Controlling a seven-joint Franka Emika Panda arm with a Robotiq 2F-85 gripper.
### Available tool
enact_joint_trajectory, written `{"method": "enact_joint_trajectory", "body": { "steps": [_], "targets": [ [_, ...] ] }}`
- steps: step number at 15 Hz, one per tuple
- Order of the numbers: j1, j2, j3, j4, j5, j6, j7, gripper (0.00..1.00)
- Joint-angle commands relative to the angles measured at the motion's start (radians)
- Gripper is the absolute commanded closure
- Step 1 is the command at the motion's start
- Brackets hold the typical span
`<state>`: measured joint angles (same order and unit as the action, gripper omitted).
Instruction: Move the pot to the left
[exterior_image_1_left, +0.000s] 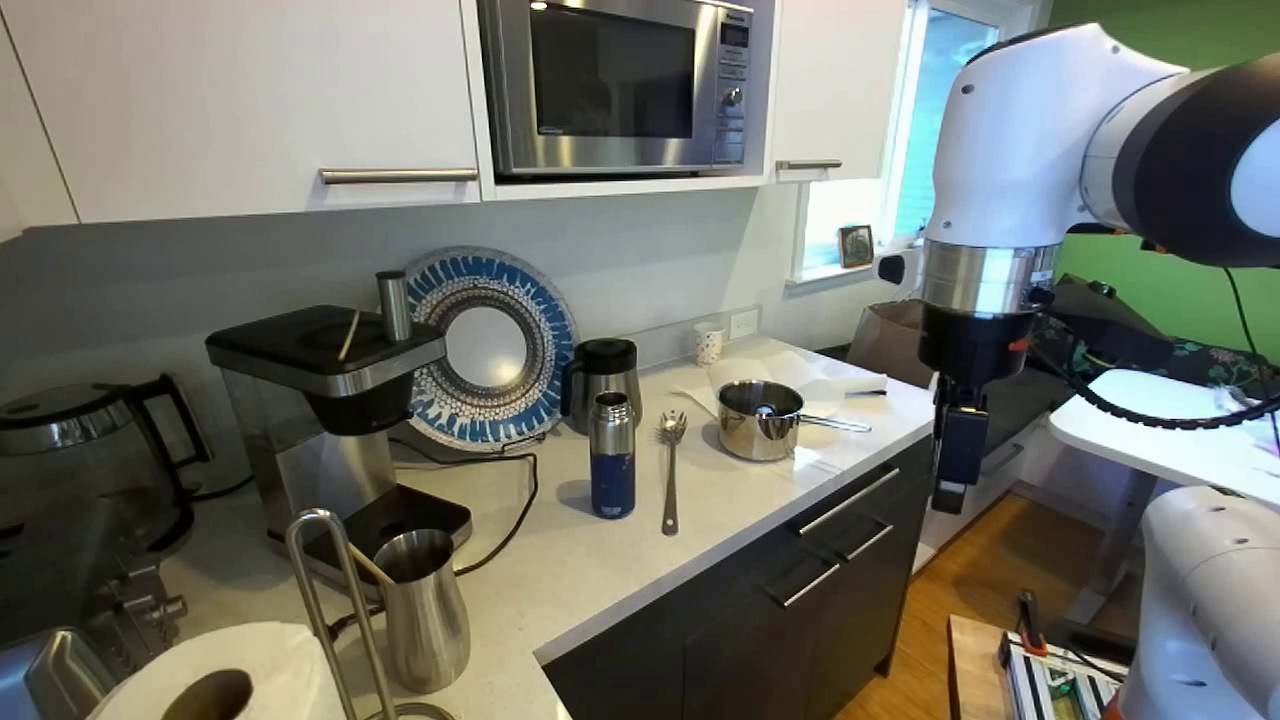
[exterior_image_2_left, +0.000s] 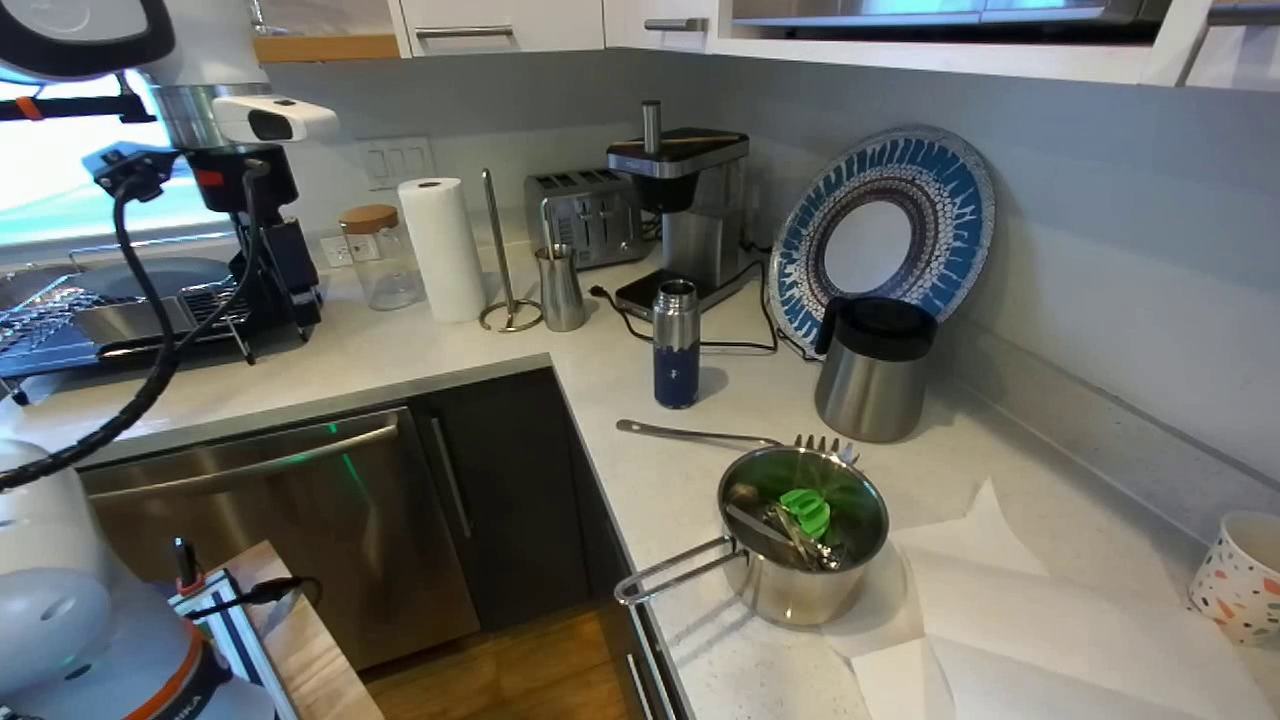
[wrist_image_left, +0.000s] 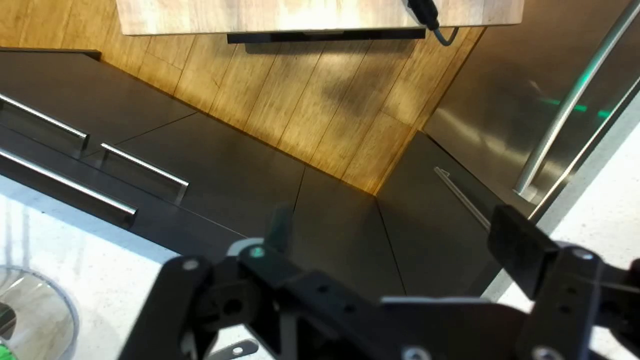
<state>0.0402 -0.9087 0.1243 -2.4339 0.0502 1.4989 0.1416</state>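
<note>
Standing on the counter (exterior_image_2_left: 655, 495), near the long-handled fork (exterior_image_1_left: 671, 490), the pot (exterior_image_2_left: 800, 598) is ungripped; the gripper (wrist_image_left: 392, 230) is empty, spread wide, well apart. Judged progress: nothing evidently complete — grasp, leftward move and release outstanding.

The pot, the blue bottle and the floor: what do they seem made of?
Pot: polished metal, probably stainless steel; its wall shines with reflections. Blue bottle: likely metal; the upper part has a silvery sheen, the blue below may be paint. Floor: wood or wood-look laminate, seemingly slightly glossy, judging by grain, plank seams and bright patches.
</note>
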Motion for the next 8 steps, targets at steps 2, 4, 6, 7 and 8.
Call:
{"method": "enact_joint_trajectory", "body": {
  "steps": [2, 4, 6, 7, 8],
  "targets": [
    [-0.001, 0.001, 0.0, 0.003, 0.0, -0.002, -0.001, 0.0],
    [-0.001, 0.001, 0.0, 0.003, 0.0, -0.002, -0.001, 0.0],
    [-0.045, 0.001, 0.036, -0.012, -0.05, 0.113, 0.068, 0.0],
    [-0.063, 0.021, 0.042, -0.011, -0.087, 0.173, 0.085, 0.0],
    [-0.079, 0.035, 0.049, -0.01, -0.124, 0.218, 0.103, 0.0]
  ]
}}
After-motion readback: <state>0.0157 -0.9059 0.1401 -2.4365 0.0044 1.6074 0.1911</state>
